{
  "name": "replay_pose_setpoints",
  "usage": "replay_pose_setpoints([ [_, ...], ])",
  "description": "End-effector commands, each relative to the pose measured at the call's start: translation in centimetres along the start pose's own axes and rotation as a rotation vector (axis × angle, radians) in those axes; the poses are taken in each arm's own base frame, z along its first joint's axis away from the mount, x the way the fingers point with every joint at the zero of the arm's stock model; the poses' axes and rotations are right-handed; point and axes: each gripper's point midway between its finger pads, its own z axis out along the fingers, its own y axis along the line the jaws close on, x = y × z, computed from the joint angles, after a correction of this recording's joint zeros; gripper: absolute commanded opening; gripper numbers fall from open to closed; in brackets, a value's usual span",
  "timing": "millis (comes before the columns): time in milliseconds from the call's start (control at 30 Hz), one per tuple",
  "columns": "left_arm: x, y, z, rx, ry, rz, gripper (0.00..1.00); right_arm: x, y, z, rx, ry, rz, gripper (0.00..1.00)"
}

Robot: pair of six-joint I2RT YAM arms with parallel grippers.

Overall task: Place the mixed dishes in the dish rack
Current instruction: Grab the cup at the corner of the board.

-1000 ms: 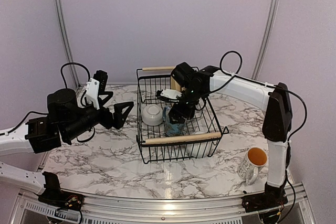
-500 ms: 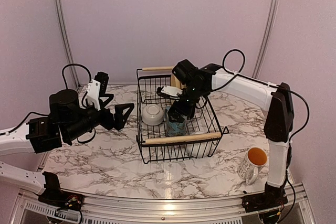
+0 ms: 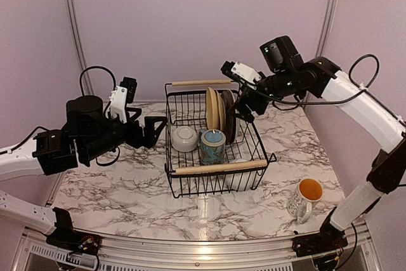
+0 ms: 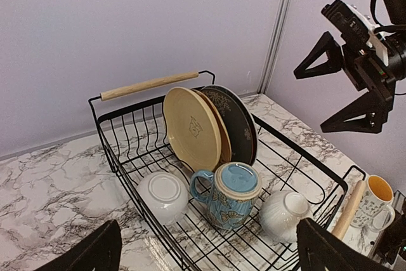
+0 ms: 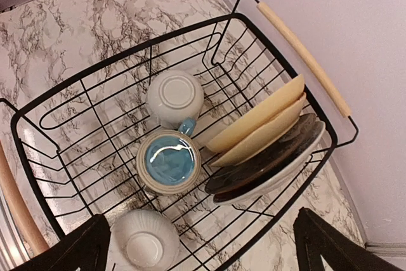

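Note:
The black wire dish rack (image 3: pixel 216 168) stands mid-table. In it stand a pale yellow plate (image 4: pixel 193 128), a cream one and a dark plate (image 4: pixel 238 122), upright at the back. A white bowl (image 4: pixel 163 195), a blue mug (image 4: pixel 235 195) and a second white bowl (image 4: pixel 283 214) lie upside down in front. A yellow-lined mug (image 3: pixel 306 198) stands on the table at the near right. My right gripper (image 3: pixel 243 107) is open and empty, high above the rack's back right. My left gripper (image 3: pixel 155 132) is open and empty, left of the rack.
The marble table (image 3: pixel 114 188) ends at a metal rail along the near edge. Purple walls with metal posts (image 3: pixel 73 30) close the back. From the right wrist, the rack's wooden handle (image 5: pixel 304 55) lies near the wall.
My right gripper has risen out of the rack and drawn back to the right, leaving the blue mug upside down inside. My left arm has shifted slightly up and right.

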Motion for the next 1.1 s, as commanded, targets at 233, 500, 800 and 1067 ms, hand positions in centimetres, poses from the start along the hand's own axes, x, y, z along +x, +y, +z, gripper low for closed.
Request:
replay_pose_setpoints([
  [233, 0.8, -3.9, 3.1, 0.109, 0.149, 0.086, 0.80, 14.4, -3.6, -7.3, 0.050, 0.130, -0.002, 0.86],
  [500, 1.9, -5.4, 5.5, 0.106, 0.215, 0.116, 0.38, 25.0, -1.2, -8.2, -0.036, 0.354, 0.042, 0.72],
  [800, 0.7, -5.8, 5.8, 0.106, 0.141, 0.047, 0.37, 30.7, 0.2, -10.2, -0.047, 0.537, 0.008, 0.69],
  [1067, -1.5, -5.0, 6.2, 0.122, -0.015, -0.090, 0.98, 33.3, 1.7, -10.9, -0.086, 0.648, 0.019, 0.67],
])
